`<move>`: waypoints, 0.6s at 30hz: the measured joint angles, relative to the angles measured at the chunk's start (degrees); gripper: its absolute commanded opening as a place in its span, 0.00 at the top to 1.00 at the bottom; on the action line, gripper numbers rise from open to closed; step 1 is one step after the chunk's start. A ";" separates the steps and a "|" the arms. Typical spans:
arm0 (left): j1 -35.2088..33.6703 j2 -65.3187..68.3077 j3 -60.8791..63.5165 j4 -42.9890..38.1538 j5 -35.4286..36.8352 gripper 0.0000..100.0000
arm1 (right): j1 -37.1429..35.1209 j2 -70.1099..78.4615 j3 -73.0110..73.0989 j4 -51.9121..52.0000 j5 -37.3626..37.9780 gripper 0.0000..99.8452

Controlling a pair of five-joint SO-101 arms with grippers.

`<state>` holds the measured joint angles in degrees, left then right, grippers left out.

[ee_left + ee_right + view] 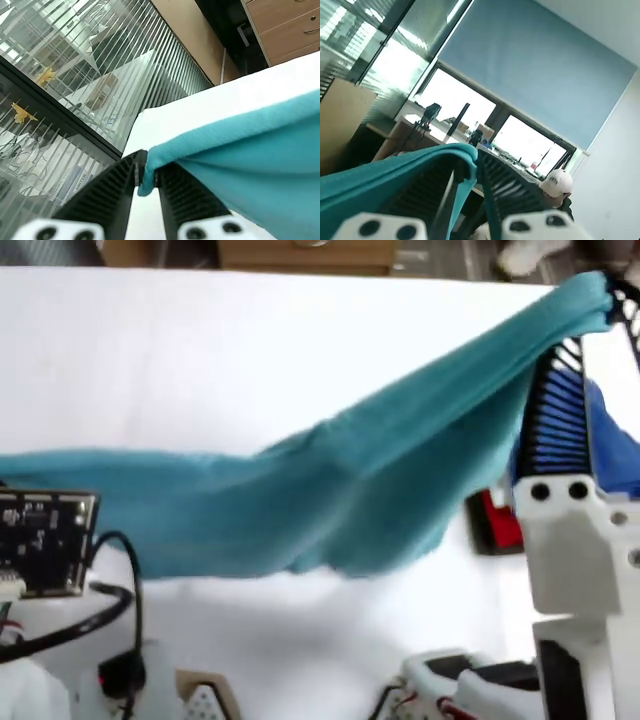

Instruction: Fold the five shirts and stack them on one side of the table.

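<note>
The teal shirt (330,480) hung stretched above the white table (200,330), running from the left edge of the high view to its upper right corner, one end pinched in the left gripper (146,167), the other clamped in the right gripper (471,165)

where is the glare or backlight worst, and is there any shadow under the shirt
Right wrist view: worst here, the windows blow out white, leaving the right pincer backlit and dark. Left wrist view: reflections streak the glass wall behind the left pincer. High view: the white table is evenly bright, with a faint soft shadow under the teal shirt at its near edge.
</note>
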<state>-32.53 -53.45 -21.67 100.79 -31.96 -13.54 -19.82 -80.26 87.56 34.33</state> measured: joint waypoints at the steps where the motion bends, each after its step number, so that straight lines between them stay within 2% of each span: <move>1: 0.00 0.00 -0.18 0.00 0.00 0.98 | 0.00 -0.62 0.00 0.79 0.09 0.98; 8: 0.00 0.00 -3.25 0.44 0.00 0.98 | 0.00 -7.12 -0.62 1.85 0.09 0.98; 18: 0.97 0.79 -2.37 -0.26 0.09 0.98 | 0.00 -7.21 3.43 1.85 0.09 0.98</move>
<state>-31.56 -52.66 -24.04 100.53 -31.87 -13.54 -27.03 -76.84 89.41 34.42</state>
